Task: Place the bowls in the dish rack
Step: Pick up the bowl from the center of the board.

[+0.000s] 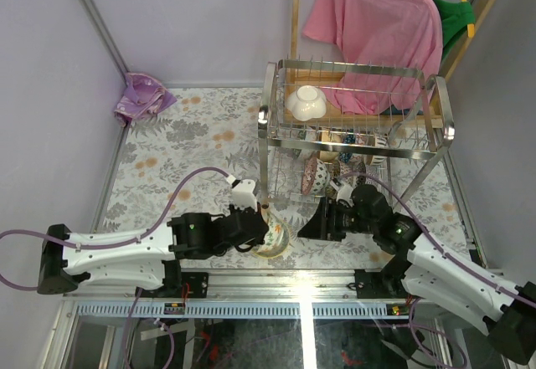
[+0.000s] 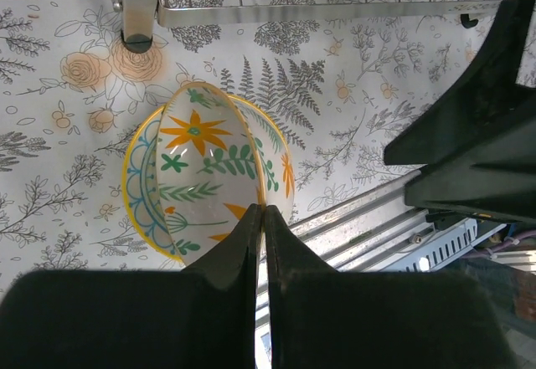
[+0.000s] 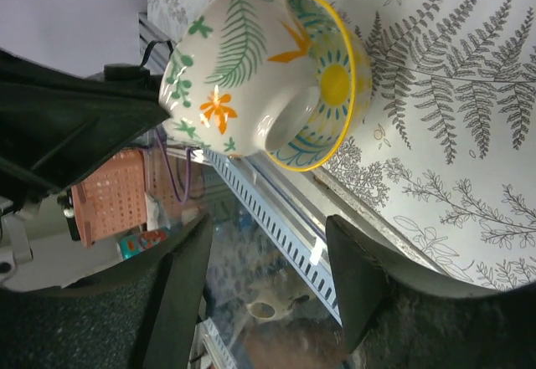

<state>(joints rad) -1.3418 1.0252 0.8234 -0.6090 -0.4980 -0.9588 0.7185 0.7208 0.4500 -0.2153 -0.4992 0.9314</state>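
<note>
- Your left gripper (image 2: 260,218) is pinched tight on the rim of the floral bowl (image 2: 205,172), which sits close to the near edge of the table (image 1: 193,135).
- Your right gripper (image 3: 272,281) is spread wide with nothing in it, just right of that bowl.
- The front-left post (image 1: 263,164) of the dish rack (image 1: 360,145) stands just past the bowl, so it's tight there.
- Patterned bowls (image 1: 316,172) fill the lower tier, and a white bowl (image 1: 306,101) sits top left.
- Open tabletop runs left to the purple cloth (image 1: 142,97).
</note>
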